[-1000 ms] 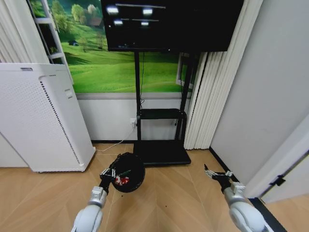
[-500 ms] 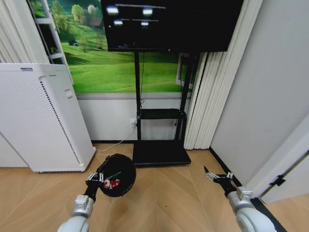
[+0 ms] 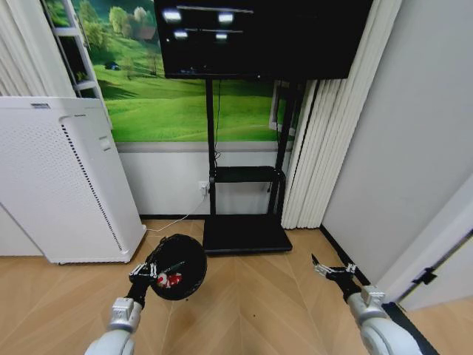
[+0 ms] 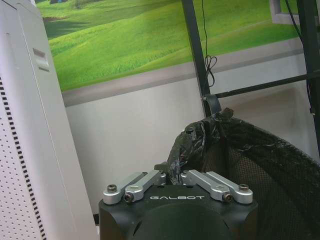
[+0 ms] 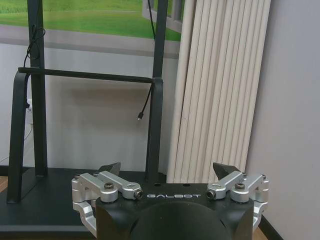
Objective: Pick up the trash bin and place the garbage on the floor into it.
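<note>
- left end effector (image 3: 143,271) clamped on trash bin (image 3: 177,266) rim, bin lifted; garbage (image 3: 168,279) inside
- right end effector (image 3: 330,271) spread wide, empty; floor (image 3: 259,296) bare; task nearly done

Floor: light tan wooden herringbone parquet floor (image 3: 259,296)
At 9 o'clock: tall white perforated box-shaped appliance (image 3: 63,185) standing on it
At 12 o'clock: flat black base plate of the screen stand (image 3: 246,235)
At 4 o'clock: dark strip (image 3: 403,322) along the wall
</note>
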Available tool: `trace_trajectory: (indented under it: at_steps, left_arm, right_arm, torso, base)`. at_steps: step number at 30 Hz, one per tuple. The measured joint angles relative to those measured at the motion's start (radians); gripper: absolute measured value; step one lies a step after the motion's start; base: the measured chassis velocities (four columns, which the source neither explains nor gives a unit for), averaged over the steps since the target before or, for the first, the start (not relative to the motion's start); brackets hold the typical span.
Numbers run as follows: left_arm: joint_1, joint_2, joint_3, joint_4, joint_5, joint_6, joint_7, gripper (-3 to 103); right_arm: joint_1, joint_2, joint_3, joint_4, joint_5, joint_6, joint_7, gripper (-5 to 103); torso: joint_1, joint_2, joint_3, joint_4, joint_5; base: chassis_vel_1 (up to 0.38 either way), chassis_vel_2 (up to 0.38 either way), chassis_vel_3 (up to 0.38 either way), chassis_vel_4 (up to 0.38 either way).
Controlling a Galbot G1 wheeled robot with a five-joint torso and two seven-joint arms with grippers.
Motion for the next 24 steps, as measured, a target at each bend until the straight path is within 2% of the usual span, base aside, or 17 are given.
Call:
trace_trajectory:
  at_steps: [13,24]
  left_arm:
    - [0.010,-0.006,0.002,0.003,0.000,-0.009,0.000,7]
    - [-0.004,-0.010,0.021,0.015,0.006,-0.009,0.000,7]
  right_arm:
    - [0.001,0.000,-0.001,-0.001,0.000,0.001,0.001,100]
    - [0.001,0.000,-0.001,-0.001,-0.001,0.001,0.002,100]
  torso:
    - [0.000,0.000,0.000,0.0002,0.0001]
    - [0.000,0.000,0.000,0.0000,-0.0001]
  base:
    - [0.032,0.028,-0.030,-0.025]
    - [0.187,0.204,-0.200,-0.198]
